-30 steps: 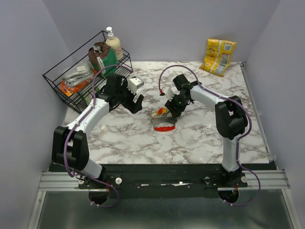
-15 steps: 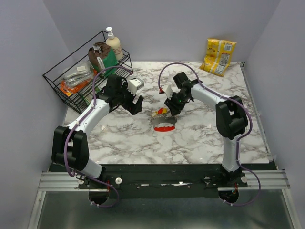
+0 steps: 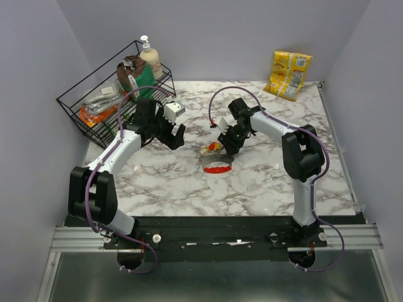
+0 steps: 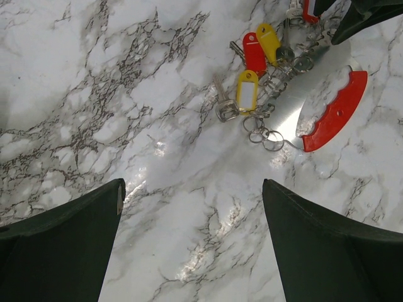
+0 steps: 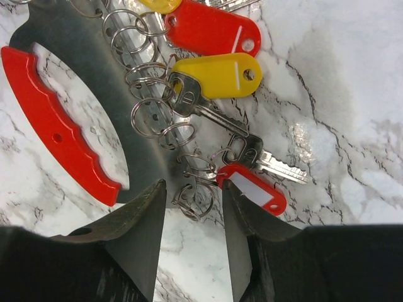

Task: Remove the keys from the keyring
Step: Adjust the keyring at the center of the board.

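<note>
A lab's robot test cell — plain lilac walls (image 3: 239, 38) box in a marble-patterned table (image 3: 252, 189); left arm (image 3: 116, 151) and right arm (image 3: 274, 128) stand mounted on an aluminium rail (image 3: 82, 238) along the frame's bottom.

**Q:** what colour are the keys (image 4: 224, 108)?

**A:** silvery. tags (image 4: 247, 91) are red and yellow, some with white inserts. keyring (image 4: 337, 113) is shiny metal with a red grip. table (image 3: 264, 182) is white marble, grey-brown veining. snack bag (image 3: 288, 74) is yellow.
</note>
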`<action>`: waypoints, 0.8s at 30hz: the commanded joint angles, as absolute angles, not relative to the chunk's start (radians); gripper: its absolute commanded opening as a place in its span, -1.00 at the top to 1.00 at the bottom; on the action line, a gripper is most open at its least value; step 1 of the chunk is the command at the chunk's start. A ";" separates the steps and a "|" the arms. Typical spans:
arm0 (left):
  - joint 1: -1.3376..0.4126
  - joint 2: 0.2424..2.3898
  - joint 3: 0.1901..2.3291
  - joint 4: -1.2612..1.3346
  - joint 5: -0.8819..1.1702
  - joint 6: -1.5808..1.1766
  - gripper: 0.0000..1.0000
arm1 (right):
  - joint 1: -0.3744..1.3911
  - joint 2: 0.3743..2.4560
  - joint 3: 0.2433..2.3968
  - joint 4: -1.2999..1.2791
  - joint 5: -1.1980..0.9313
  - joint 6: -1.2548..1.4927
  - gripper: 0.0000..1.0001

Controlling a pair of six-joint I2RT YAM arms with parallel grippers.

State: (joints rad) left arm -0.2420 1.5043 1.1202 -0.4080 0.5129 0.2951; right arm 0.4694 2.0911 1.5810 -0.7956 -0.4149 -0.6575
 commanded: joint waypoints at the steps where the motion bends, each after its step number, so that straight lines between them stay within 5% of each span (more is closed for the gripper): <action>1: -0.229 1.493 1.135 -0.431 0.552 0.302 -0.98 | 0.469 2.111 1.609 -0.821 -0.457 -0.678 0.07; 18: -0.219 1.500 1.124 -0.443 0.568 0.302 -0.98 | 0.483 2.089 1.594 -0.874 -0.529 -0.701 0.76; 24: -0.219 1.500 1.129 -0.459 0.566 0.313 -0.97 | 0.538 2.050 1.566 -0.914 -0.566 -0.670 0.75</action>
